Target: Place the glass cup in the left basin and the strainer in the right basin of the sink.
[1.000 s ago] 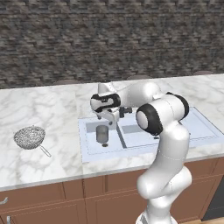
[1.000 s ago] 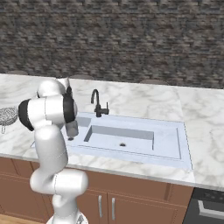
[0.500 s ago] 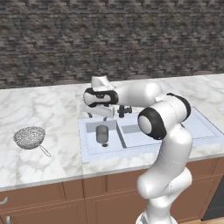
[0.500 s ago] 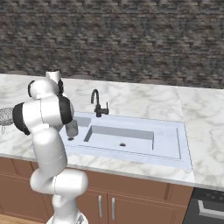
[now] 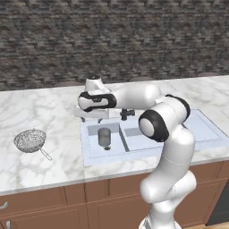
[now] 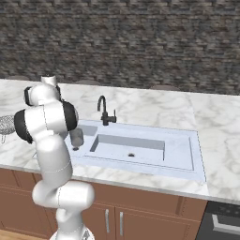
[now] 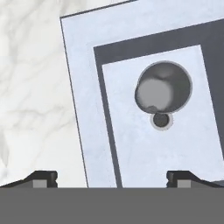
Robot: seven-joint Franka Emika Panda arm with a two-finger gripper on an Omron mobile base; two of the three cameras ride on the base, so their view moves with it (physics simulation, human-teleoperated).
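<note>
Wall [image 5: 134,40]: dark rough stone, across the frame's top.
Countertop [image 5: 40,112]: white veined marble, mid-frame.
Cabinets [image 5: 67,205]: brown wood, along the bottom.

Robot body here is a glossy white arm [image 5: 170,147] made of fat rounded segments, kind of tube-and-ball shaped, with dark grey-black rings and caps at the joints. The big elbow joint has a black round cap facing the camera, and there's a black band wrapped around the wrist section too. A short white cylinder knob sticks up on top of the wrist end. Behind the jaws sits a flat pale grey hand block. The gripper [image 7: 111,178] has two small dark fingertips [image 7: 42,177] with lighter grey square pads on them, standing wide apart. No cables, screws or markings I can make out.
</note>
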